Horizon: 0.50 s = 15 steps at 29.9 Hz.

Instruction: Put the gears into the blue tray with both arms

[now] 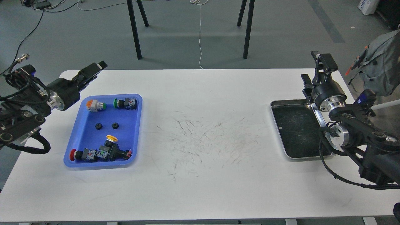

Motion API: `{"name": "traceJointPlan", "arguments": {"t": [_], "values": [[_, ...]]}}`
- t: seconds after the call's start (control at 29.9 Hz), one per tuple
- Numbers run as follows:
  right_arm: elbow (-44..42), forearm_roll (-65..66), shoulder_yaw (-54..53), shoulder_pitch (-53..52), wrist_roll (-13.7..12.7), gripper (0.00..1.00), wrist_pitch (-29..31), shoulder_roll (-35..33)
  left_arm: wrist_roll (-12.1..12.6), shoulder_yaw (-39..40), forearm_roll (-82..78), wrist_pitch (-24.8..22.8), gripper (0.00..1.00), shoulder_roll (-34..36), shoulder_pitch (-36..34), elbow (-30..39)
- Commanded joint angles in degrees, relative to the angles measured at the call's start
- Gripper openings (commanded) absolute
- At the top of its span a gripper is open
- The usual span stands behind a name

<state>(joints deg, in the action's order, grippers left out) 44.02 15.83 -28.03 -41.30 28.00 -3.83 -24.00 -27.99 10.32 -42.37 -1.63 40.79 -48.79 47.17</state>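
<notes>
Two tiny black gears lie side by side in the middle of the blue tray at the table's left. My left gripper hangs raised above the table's far left corner, beyond the tray and clear of it. It is seen side-on and dark, so its fingers cannot be told apart. My right gripper stands upright at the far right, behind the silver tray, with its fingers apart and nothing between them.
Several push-button switches with coloured caps lie along the blue tray's near and far ends. A silver metal tray with a dark scratched floor sits at the right, partly under my right arm. A grey bag hangs beyond the table's right edge.
</notes>
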Motion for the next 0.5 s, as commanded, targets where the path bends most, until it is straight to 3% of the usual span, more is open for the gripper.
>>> {"name": "traceJointPlan", "arguments": {"t": [0.0, 0.2, 0.47], "values": [[0.54, -0.01, 0.0, 0.08, 0.0, 0.95, -0.48, -0.17, -0.01, 3.9, 7.37, -1.18, 1.0, -0.71, -0.17, -0.06], [2.21, -0.01, 0.0, -0.01, 0.0, 0.95, -1.0, -0.52, -0.01, 6.9, 13.53, -8.38, 1.0, -2.73, -0.95, -0.06], [10.11, -0.1, -1.06, 0.25, 0.0, 0.96, -3.37, -2.1, -0.01, 6.82, 20.22, -11.47, 1.0, -5.02, -2.63, -0.41]]}}
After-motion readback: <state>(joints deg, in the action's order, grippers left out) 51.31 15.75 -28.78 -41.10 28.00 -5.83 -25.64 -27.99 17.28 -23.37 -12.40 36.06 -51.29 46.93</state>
